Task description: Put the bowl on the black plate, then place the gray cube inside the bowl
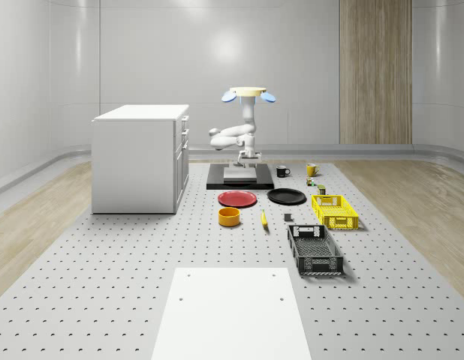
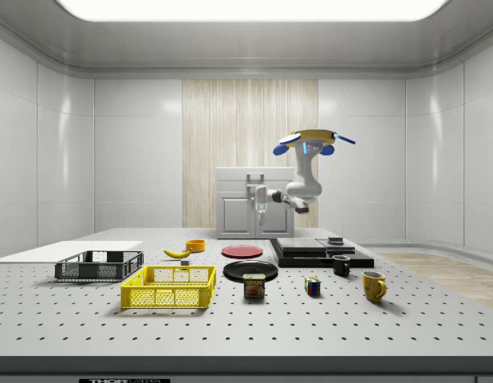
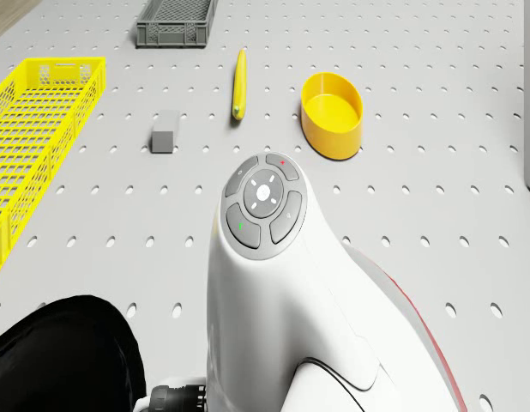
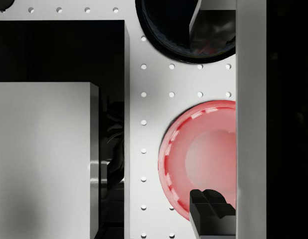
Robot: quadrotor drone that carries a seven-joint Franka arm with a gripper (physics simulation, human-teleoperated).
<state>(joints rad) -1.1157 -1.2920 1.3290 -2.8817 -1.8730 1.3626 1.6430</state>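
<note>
You had the drone hovering above the black platform, its arm bent toward the side view's left, the gripper hanging well above the table. The bowl sat beyond the banana, apart from the black plate.

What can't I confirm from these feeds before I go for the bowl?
- Gripper: too small in the side view to tell open from shut; the wrist view cuts its finger off at the bottom edge.
- Black plate: cut by the wrist view's top edge, partly behind a finger.
- Gray cube: tiny in the whole-scene view.
- Bowl: inside partly hidden by its near wall in the drone view.
</note>
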